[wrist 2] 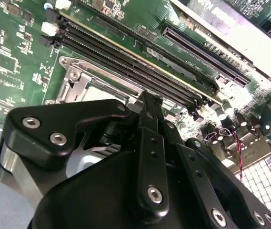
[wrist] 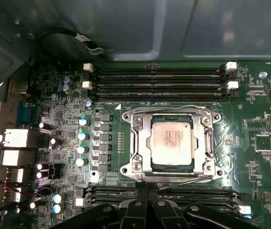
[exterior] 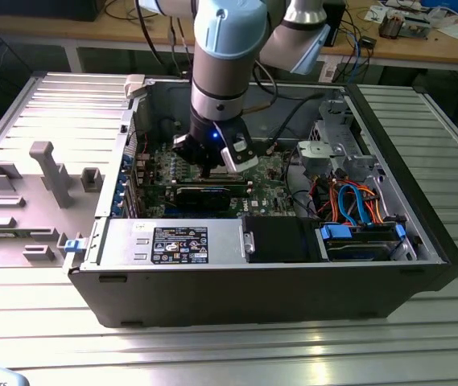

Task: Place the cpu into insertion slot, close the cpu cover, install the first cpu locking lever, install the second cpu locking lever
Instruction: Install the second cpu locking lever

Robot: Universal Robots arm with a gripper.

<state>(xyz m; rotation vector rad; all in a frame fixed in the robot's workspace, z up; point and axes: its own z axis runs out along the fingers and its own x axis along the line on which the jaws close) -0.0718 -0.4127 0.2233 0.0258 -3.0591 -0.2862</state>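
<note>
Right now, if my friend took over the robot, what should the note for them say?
Gripper: down inside the open computer case, just above the motherboard beside the socket. Its fingers are shut, but I cannot tell whether they are holding anything.

Cpu: already sitting flat in the insertion slot, metal face up.

Cpu cover: looks lowered, framing the chip.

Locking levers: a thin wire lever lies along the socket edge nearest the gripper. Whether it is latched is unclear, and I cannot make out the other one.

Done: chip placed, cover seems down. Left: check both levers are locked.
</note>
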